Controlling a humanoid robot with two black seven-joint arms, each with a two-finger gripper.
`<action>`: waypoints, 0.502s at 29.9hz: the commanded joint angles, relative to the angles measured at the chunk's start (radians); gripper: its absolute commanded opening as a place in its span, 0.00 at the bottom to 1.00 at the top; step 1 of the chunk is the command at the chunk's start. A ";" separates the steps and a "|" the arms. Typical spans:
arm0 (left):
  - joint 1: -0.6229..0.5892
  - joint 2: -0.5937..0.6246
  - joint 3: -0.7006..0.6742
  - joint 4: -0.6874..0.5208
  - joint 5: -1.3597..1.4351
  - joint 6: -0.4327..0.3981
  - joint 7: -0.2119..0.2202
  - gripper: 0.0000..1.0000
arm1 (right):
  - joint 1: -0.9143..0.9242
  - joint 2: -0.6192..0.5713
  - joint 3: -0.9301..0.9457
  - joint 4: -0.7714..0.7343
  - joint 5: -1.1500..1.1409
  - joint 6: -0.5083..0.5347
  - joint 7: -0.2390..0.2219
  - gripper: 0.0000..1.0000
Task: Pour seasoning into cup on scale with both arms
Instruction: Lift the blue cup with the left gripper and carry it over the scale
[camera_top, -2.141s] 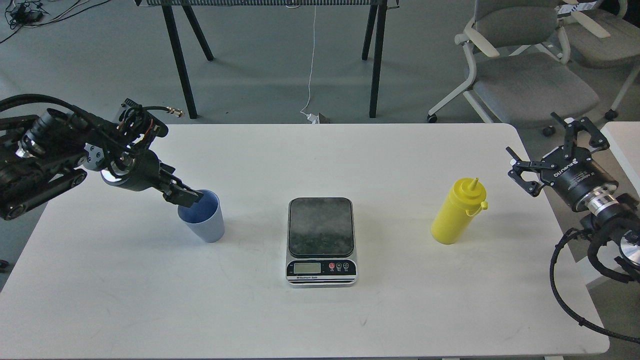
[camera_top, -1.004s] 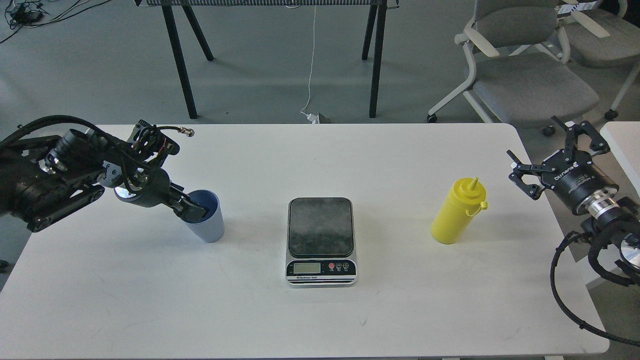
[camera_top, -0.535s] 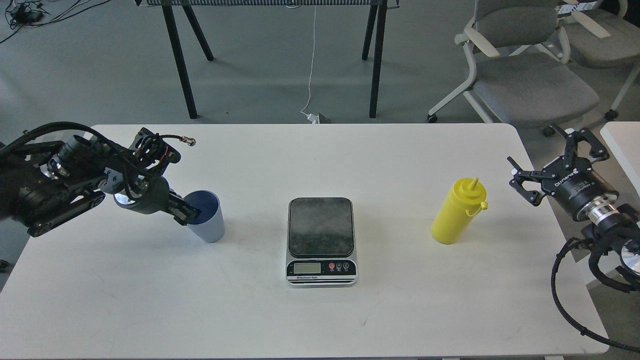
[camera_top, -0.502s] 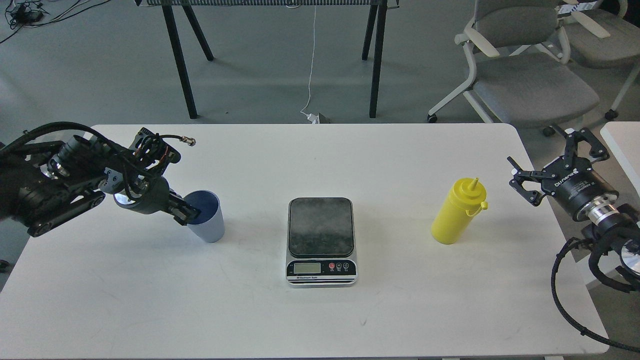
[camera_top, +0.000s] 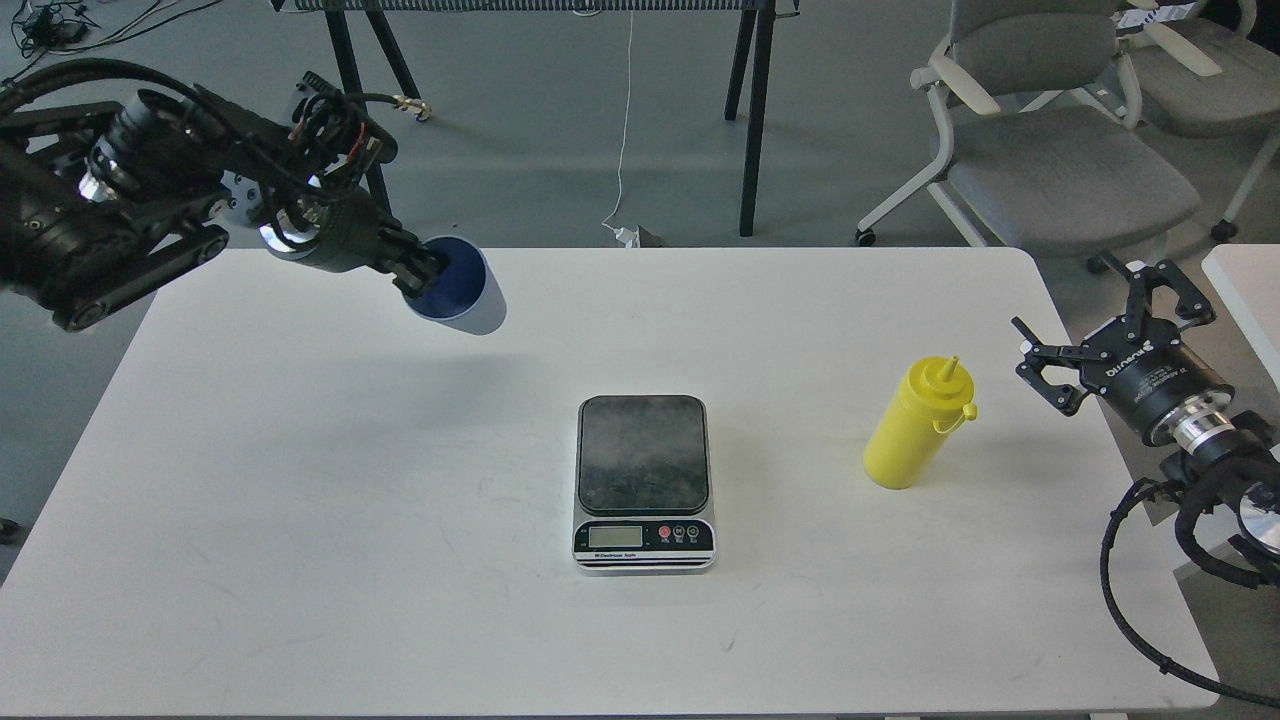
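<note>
My left gripper (camera_top: 425, 272) is shut on the rim of the pale blue-grey cup (camera_top: 462, 287) and holds it in the air, tilted, above the far left of the white table (camera_top: 300, 500). The scale (camera_top: 644, 480) lies in the middle of the table with a bare dark top plate. The yellow seasoning bottle (camera_top: 917, 426) stands upright to the right of the scale. My right gripper (camera_top: 1105, 320) is open and empty, right of the bottle, just past the table's right edge.
Grey office chairs (camera_top: 1050, 150) stand behind the table at the back right. Black legs of another table (camera_top: 755, 110) and a white cable stand on the floor behind. A second white surface (camera_top: 1250, 290) lies at the far right edge.
My left gripper has lifted the cup off the table and carried it up and a little to the right. The right gripper has barely moved. Scale and bottle are unmoved.
</note>
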 joint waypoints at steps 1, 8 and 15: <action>-0.039 -0.121 0.000 -0.026 -0.048 0.000 0.000 0.06 | 0.000 -0.001 0.002 -0.002 0.000 0.000 0.000 0.99; -0.022 -0.319 0.012 0.008 -0.040 0.000 0.000 0.07 | -0.008 -0.005 0.011 -0.003 0.000 0.000 0.000 0.99; 0.052 -0.391 0.015 0.137 -0.039 0.000 0.000 0.08 | -0.021 -0.016 0.014 0.000 0.000 0.000 0.000 0.99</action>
